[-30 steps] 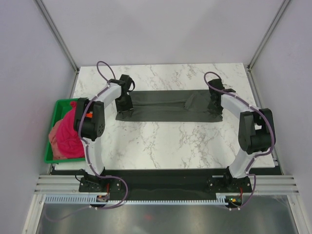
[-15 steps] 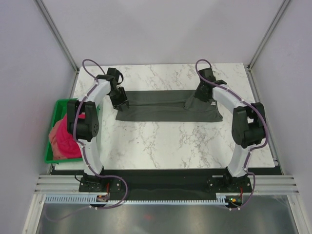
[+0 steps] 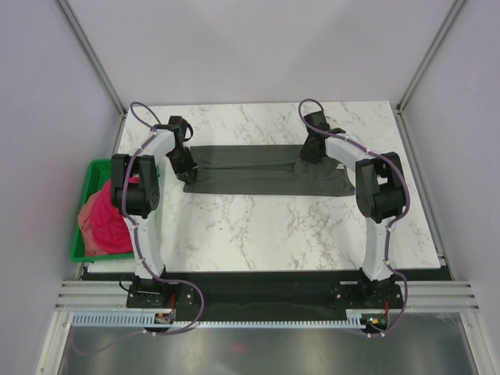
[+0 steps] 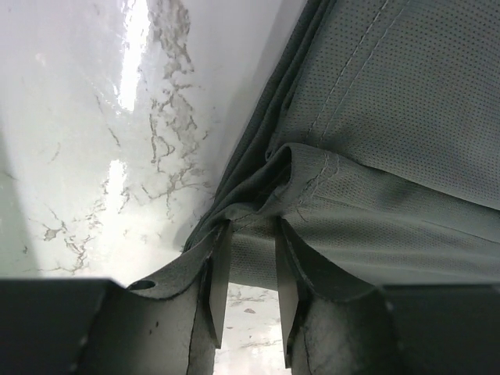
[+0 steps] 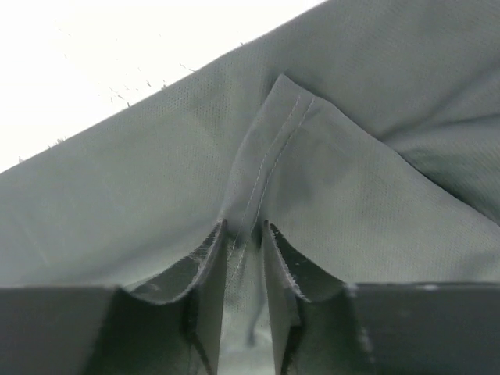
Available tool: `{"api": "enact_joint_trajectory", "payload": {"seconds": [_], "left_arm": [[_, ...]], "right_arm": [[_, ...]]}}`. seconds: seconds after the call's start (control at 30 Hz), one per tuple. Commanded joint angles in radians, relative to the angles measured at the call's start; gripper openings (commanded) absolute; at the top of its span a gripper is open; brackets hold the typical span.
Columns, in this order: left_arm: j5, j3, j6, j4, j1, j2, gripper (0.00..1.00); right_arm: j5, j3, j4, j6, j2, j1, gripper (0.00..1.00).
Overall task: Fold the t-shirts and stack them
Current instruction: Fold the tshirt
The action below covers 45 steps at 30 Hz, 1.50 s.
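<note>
Pink cloth sits nearest us on the left: the pink t-shirts lie bunched in the green bin beside the tabletop, not yet folded. Farther out, the charcoal t-shirt lies as a long band across the far half of the tabletop, running left to right.

A second ago both tools were at the band's near edge. Since then the left tool has moved left and the right one towards the band's far edge. The left tool now sits at the band's left end. The right tool has also slid inward and rests on the far edge, right of the middle, with a raised ridge of cloth running from it to the right end.

From the left wrist we see the left tool narrow, its fingers pinching a gathered fold of grey cloth. From the right wrist, the right tool is likewise narrow, nipped on a stitched hem.

We judge that the shirt already lies as a long band and its ends are being adjusted. The right part looks rumpled and may need smoothing once it is let go. Overall we are early in the task: one shirt is partly folded, the pink ones wait, and no stack exists.
</note>
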Motion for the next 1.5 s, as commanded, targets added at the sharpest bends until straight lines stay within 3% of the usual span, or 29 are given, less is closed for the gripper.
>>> {"api": "enact_joint_trajectory", "payload": {"seconds": [0.0, 0.27, 0.43, 0.6, 0.7, 1.0, 1.47], "left_arm": [[-0.084, -0.023, 0.018, 0.010, 0.009, -0.016, 0.36], [-0.147, -0.069, 0.015, 0.008, 0.009, -0.066, 0.40], [-0.078, -0.048, 0.047, 0.007, 0.007, -0.146, 0.45], [-0.039, -0.036, 0.070, 0.008, 0.007, -0.244, 0.54], [0.075, -0.045, 0.067, 0.016, -0.003, -0.313, 0.56], [0.160, -0.031, 0.087, 0.030, -0.134, -0.450, 0.58], [0.143, -0.042, 0.078, 0.028, -0.200, -0.565, 0.59]], "right_arm": [[0.009, 0.043, 0.056, 0.016, 0.009, 0.005, 0.30], [0.048, 0.057, 0.096, 0.025, 0.032, 0.013, 0.33], [0.054, 0.054, 0.028, 0.044, -0.036, 0.011, 0.41], [0.134, 0.095, -0.227, 0.278, -0.108, 0.011, 0.49], [0.078, 0.025, -0.211, 0.379, -0.157, 0.011, 0.56], [0.110, -0.169, -0.215, 0.688, -0.232, 0.011, 0.57], [0.220, -0.183, -0.152, 0.681, -0.105, 0.008, 0.56]]}}
